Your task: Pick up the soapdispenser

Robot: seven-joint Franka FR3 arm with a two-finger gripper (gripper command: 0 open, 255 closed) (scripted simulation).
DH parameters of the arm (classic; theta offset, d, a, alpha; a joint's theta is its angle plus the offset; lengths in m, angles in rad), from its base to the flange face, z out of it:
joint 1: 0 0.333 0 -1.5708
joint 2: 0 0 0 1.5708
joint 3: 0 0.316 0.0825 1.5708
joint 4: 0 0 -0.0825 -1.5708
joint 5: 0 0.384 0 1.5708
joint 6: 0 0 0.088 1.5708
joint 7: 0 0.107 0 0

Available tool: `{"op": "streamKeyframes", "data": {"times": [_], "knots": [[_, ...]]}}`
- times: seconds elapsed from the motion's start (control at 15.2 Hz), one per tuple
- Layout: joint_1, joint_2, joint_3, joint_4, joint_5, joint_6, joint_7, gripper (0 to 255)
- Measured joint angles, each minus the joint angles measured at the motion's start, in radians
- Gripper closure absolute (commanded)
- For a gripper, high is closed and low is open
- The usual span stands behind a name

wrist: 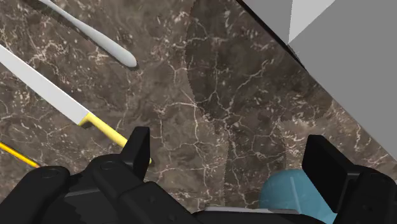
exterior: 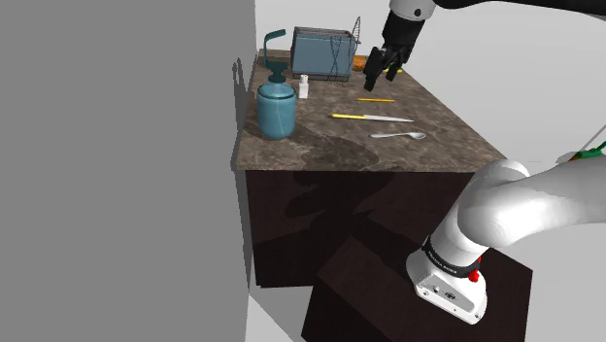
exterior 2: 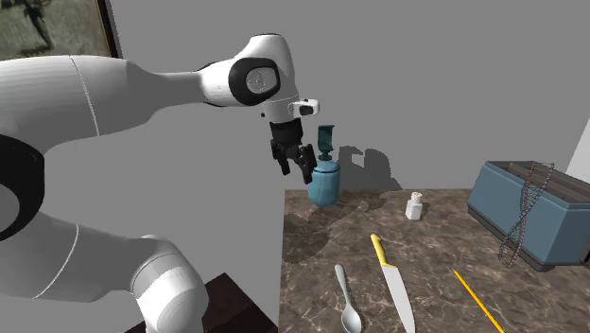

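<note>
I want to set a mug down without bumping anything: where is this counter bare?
Barest: the counter's front strip, bordered by the dispenser, the spoon and the front edge. A smaller gap lies between dispenser and knife. The back is crowded: bottle, box and pencil sit close together.

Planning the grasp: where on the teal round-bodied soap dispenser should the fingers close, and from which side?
Probably the narrow neck under the pump of the teal round-bodied soap dispenser, coming from over the brown marbled counter: it stands upright, its body bulges wide, and a grey wall is close beside it.
</note>
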Motion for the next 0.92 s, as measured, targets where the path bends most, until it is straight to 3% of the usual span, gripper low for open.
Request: {"op": "streamKeyframes", "data": {"times": [0.2, 0.59, 0.92], "knots": [[0.019, 0.040, -0.021, 0.028, 0.003, 0.022, -0.050, 0], [0.113, 0.244, -0.113, 0.181, 0.050, 0.112, -0.302, 0], [0.192, 0.410, -0.182, 0.344, 0.129, 0.131, -0.535, 0]]}}
